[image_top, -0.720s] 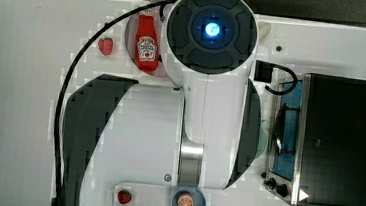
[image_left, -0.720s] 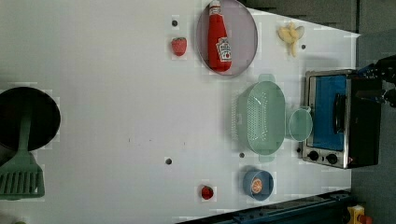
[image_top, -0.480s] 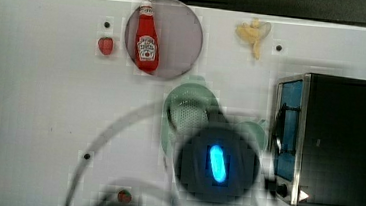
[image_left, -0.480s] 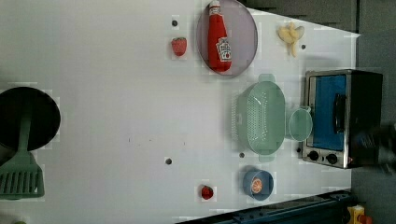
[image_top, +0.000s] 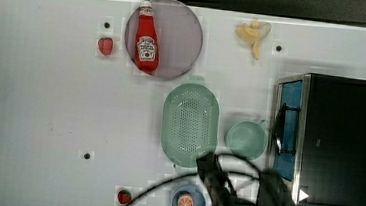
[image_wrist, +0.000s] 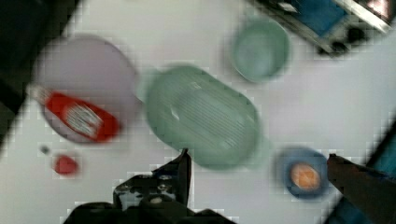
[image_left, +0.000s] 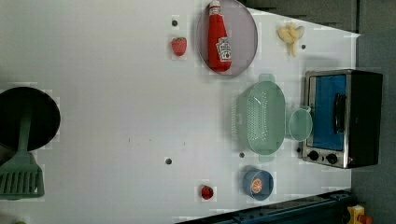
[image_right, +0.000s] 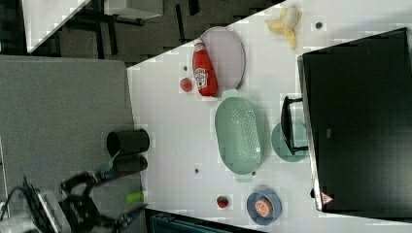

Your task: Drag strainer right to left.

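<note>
The strainer [image_top: 190,123], a mint-green oval colander with a holed base, lies on the white table [image_top: 45,101] between a purple plate and a blue bowl. It also shows in the left view [image_left: 261,116], the right view [image_right: 238,133] and the wrist view [image_wrist: 203,121]. My gripper [image_wrist: 258,157] hangs high above the table, open wide and holding nothing, with one fingertip [image_wrist: 183,161] over the strainer's rim area. My arm [image_top: 243,198] is a dark blur at the top view's bottom edge, just past the strainer's lower end.
A small mint-green cup [image_top: 246,138] stands between the strainer and a toaster oven [image_top: 338,141]. A ketchup bottle [image_top: 147,39] lies on the purple plate [image_top: 180,30]. A blue bowl with an orange [image_top: 187,203], two strawberries [image_top: 105,46] [image_top: 124,196], a banana [image_top: 252,34], a black pan [image_left: 28,119] and a green spatula [image_left: 21,175] lie around.
My arm has swept from the top view's upper middle down to its bottom edge, uncovering the strainer. The strainer and other objects have not moved.
</note>
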You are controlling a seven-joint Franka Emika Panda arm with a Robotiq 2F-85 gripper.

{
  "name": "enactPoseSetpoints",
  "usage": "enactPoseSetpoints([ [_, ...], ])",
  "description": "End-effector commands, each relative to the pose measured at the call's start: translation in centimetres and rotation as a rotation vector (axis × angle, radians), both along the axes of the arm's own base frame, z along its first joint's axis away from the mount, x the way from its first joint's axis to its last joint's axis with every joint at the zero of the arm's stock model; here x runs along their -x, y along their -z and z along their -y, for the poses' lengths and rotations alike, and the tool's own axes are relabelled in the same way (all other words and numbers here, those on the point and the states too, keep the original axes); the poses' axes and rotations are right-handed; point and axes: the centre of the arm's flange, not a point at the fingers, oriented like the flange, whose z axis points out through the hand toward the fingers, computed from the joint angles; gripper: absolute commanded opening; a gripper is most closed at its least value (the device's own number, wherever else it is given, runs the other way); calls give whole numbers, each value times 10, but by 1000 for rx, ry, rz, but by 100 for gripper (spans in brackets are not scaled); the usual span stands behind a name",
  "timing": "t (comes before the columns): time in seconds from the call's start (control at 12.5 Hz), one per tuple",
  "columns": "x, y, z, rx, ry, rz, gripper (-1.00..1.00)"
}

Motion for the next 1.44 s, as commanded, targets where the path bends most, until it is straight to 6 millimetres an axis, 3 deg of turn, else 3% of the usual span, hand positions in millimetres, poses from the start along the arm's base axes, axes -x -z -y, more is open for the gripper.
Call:
enactPoseSetpoints([
  [0.08, -47, 132, -20, -8, 62, -222, 100],
  [0.48, -87, 267, -25, -16, 252, -186, 100],
  [0.88, -111, 377, -31, -17, 367, -181, 100],
  [1.12, -112, 431, -43, -32, 494, -175, 100],
  [1.44, -109, 470, -55, -39, 486, -170, 100],
])
